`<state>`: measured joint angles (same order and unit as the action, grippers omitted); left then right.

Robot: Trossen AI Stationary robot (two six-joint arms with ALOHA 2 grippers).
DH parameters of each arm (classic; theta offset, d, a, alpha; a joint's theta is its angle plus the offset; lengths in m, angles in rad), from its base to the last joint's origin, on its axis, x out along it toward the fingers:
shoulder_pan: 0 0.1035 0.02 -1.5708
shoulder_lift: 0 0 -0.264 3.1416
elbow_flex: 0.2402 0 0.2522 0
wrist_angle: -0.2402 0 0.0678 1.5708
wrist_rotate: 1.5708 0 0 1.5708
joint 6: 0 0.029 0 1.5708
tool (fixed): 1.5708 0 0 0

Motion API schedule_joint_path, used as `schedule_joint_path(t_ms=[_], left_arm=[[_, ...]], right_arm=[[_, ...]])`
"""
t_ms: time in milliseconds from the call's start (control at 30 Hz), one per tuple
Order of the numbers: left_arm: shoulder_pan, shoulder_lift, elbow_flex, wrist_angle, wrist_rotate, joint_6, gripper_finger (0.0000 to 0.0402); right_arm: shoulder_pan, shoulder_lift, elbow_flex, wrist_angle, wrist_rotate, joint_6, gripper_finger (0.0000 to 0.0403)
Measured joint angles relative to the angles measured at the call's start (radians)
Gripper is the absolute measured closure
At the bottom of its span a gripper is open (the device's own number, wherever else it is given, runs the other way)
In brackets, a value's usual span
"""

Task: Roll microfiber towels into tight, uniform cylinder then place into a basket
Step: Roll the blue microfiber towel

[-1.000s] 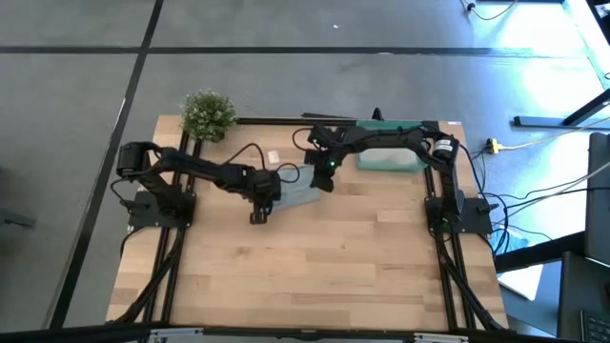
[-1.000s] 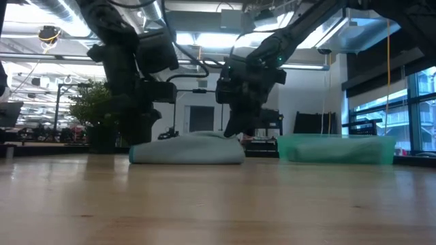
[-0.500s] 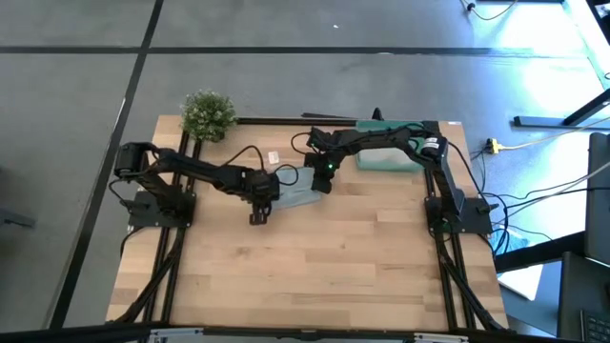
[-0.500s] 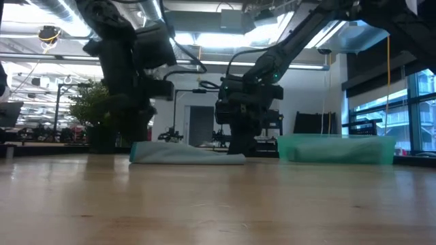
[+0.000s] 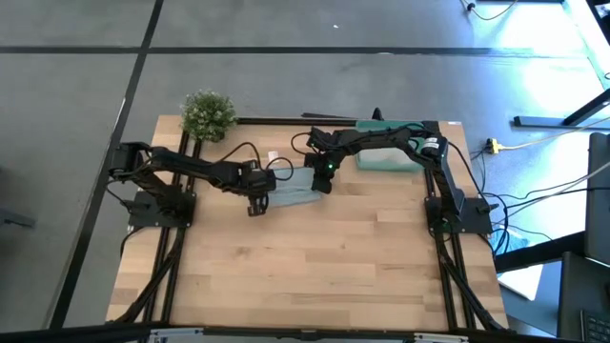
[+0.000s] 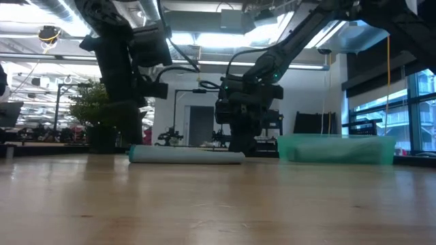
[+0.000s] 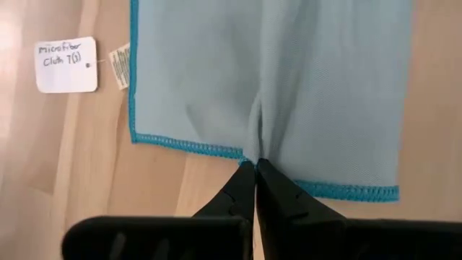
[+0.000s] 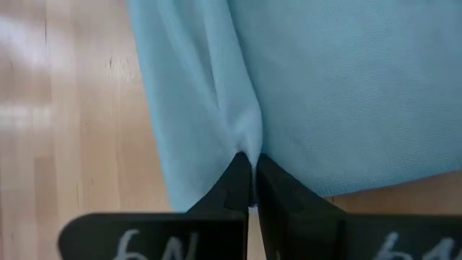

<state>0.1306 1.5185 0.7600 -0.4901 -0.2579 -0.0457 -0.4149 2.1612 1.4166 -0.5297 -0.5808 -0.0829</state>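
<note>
A: Left wrist view, status? 
B: Left end effector (image 7: 255,165) closed, pinching the stitched hem of the light blue towel (image 7: 289,79), flat on the bench (image 7: 65,152).

A: Right side? 
B: Right end effector (image 8: 253,160) closed, pinching the opposite edge. Basket (image 5: 391,157) lies just beyond it.

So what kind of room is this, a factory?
Probably a robotics lab or workshop: a wooden table with mounted robot arms, loose cables on the floor, and exposed ceiling ducts behind.
</note>
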Motion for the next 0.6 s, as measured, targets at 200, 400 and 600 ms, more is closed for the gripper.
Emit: schedule_joint_path(t_ms=[200,400,600], left_arm=[[0.0,-0.001,-0.002,0.01,0.006,0.0,0.0387],[0.001,-0.002,-0.002,0.011,-0.014,0.002,0.035],[0.001,-0.003,-0.001,0.01,-0.015,0.01,0.0322]], right_arm=[[0.0,0.003,0.007,0.0,-0.015,-0.027,0.0374],[0.001,0.005,0.014,0.002,-0.014,-0.027,0.0312],[0.002,0.005,0.016,0.01,-0.015,-0.028,0.026]])
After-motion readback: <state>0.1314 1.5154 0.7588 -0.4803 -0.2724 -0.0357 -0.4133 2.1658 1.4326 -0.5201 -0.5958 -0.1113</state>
